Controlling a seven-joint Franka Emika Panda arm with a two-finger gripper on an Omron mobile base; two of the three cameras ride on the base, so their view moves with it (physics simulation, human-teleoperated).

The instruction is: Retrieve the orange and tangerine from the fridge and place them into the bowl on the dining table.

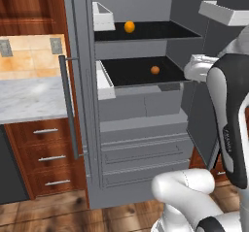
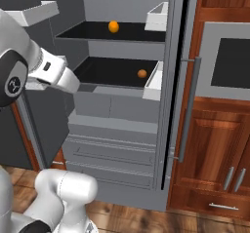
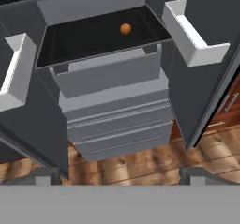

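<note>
Two orange fruits sit in the open fridge (image 1: pixel 141 143): one (image 1: pixel 129 26) on the top shelf, one (image 3: pixel 125 29) at 12 o'clock from the gripper (image 3: pixel 117 174), whose fingers are wide apart, holding nothing.

base views: flank arm, share open fridge (image 1: pixel 141 100) | hand view: nearer, looks down

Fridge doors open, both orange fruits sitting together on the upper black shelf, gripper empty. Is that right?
Not quite. One orange fruit sits on the upper shelf; the other fruit is on the lower shelf, as the left base view shows. The rest holds.
</note>
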